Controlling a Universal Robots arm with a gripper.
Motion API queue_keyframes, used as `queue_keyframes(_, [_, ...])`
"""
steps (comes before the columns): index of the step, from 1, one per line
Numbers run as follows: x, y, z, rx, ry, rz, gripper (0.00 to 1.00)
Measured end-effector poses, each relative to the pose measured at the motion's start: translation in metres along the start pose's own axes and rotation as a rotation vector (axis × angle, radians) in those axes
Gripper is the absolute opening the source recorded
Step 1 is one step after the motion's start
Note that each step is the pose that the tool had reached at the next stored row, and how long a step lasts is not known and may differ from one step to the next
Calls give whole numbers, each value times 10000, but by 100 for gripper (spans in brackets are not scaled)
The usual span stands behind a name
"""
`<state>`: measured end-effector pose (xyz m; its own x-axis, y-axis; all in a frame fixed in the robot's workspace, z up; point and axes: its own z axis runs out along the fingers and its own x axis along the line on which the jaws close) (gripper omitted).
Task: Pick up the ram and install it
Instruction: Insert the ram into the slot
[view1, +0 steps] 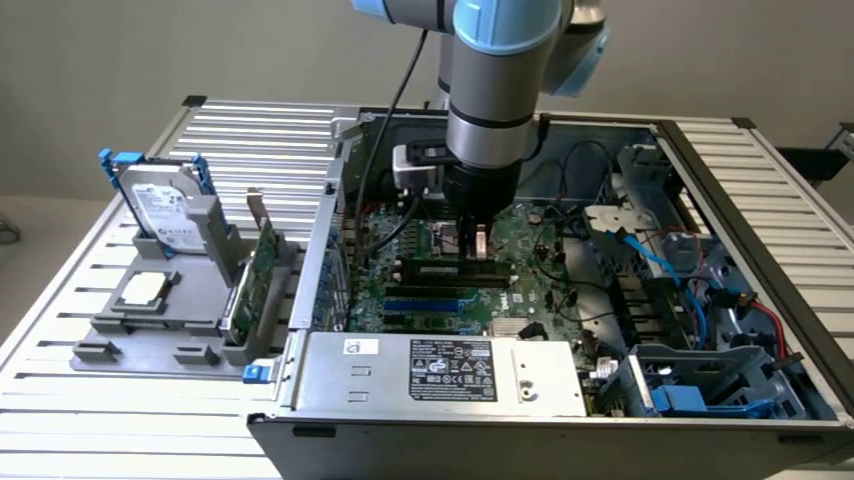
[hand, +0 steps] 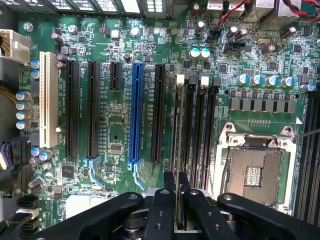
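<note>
Closed fingers (hand: 169, 186) pinch the ram (hand: 178, 140) edge-on over the motherboard's (hand: 115, 125) memory slots (hand: 201, 135), mid-frame in the exterior view

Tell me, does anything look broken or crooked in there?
Nothing looks broken or spilled. The ram sits straight in the gripper, lined up with the slots. The socket beside them is empty.
</note>
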<state>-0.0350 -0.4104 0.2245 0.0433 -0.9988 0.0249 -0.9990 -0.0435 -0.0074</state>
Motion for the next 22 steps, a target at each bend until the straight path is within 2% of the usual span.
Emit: queue_keyframes(22, [-16, 2, 48, 2, 2, 0, 14])
